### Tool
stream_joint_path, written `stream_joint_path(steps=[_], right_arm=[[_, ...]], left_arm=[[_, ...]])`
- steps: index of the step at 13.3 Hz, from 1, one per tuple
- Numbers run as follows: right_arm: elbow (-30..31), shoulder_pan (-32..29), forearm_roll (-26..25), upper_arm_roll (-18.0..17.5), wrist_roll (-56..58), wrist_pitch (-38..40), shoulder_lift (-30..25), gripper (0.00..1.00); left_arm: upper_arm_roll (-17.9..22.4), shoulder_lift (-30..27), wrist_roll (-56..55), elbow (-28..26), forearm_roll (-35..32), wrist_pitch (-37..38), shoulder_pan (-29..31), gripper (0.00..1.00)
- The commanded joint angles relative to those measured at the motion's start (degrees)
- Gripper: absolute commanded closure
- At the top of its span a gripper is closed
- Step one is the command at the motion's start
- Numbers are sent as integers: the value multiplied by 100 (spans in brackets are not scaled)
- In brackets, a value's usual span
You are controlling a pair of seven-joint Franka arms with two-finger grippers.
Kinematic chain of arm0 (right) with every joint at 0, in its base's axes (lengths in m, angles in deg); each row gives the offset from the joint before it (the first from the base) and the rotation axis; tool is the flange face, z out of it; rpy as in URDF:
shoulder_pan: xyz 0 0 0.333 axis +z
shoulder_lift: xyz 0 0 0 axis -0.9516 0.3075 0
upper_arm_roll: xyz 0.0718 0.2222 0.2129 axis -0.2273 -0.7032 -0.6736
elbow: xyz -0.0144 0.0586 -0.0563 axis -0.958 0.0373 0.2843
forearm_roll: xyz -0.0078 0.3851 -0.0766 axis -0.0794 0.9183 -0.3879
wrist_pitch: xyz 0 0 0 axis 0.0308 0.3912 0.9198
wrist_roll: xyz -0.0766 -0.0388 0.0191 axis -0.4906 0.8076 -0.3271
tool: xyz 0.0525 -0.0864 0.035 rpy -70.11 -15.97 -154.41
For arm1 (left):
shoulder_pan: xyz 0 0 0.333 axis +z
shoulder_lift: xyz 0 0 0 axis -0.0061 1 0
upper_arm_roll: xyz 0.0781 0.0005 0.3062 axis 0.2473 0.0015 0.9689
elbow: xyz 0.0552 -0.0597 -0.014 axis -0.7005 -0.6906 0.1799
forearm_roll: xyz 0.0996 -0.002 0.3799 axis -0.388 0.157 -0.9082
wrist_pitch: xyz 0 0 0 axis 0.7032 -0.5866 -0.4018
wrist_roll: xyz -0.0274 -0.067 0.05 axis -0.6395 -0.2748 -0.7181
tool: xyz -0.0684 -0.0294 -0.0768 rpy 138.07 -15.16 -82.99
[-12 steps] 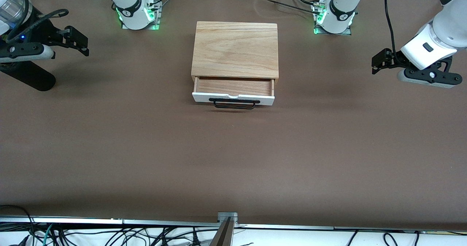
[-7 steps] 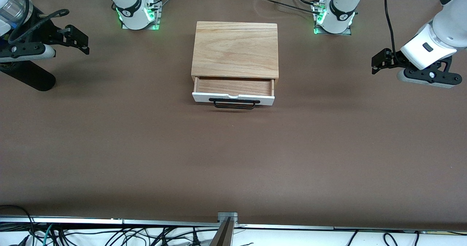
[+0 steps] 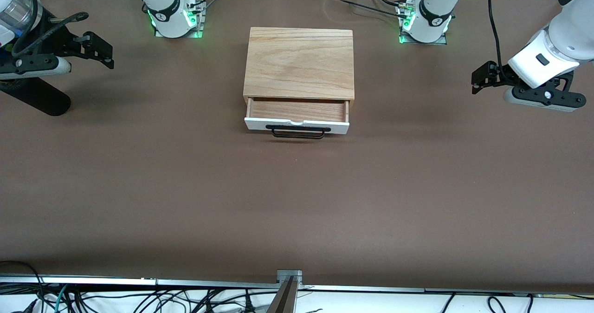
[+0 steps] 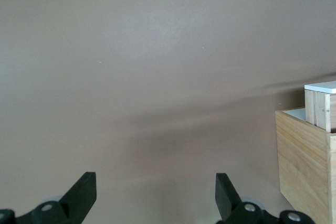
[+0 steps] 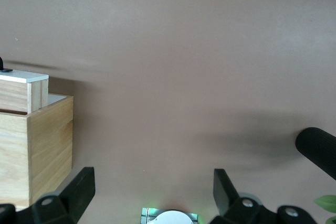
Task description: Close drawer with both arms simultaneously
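Note:
The drawer [image 3: 297, 111] stands partly pulled out of the light-wood box [image 3: 299, 62], its white front panel [image 3: 297, 125] and black bar handle [image 3: 298, 133] facing the front camera. My left gripper [image 3: 478, 80] hangs open and empty over the bare table at the left arm's end. My right gripper [image 3: 107, 56] hangs open and empty over the table at the right arm's end. The left wrist view shows its open gripper [image 4: 156, 192] with the box [image 4: 307, 161] and drawer panel [image 4: 321, 86] off to one side. The right wrist view shows its open gripper [image 5: 153, 187], the box [image 5: 37, 145] and panel [image 5: 23, 77].
A black cylinder [image 3: 39, 98] stands on the brown table cover [image 3: 297, 201] under the right arm; it also shows in the right wrist view [image 5: 317, 150]. The two arm bases [image 3: 174, 18] [image 3: 424, 22] stand either side of the box.
Both grippers have drifted only a few pixels. The drawer has not moved and stays equally far out.

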Motion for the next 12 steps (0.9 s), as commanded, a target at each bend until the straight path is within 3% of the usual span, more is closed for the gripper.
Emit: stream_joint_path(steps=[1,12], right_arm=[[-117,1,63,9,76,104,39,0],[-108,1,98,9,76,87,57,0]], left_arm=[[1,-55,-21,142,73,97,1,0],[-25,-46,23,151,38,123,-17,0]])
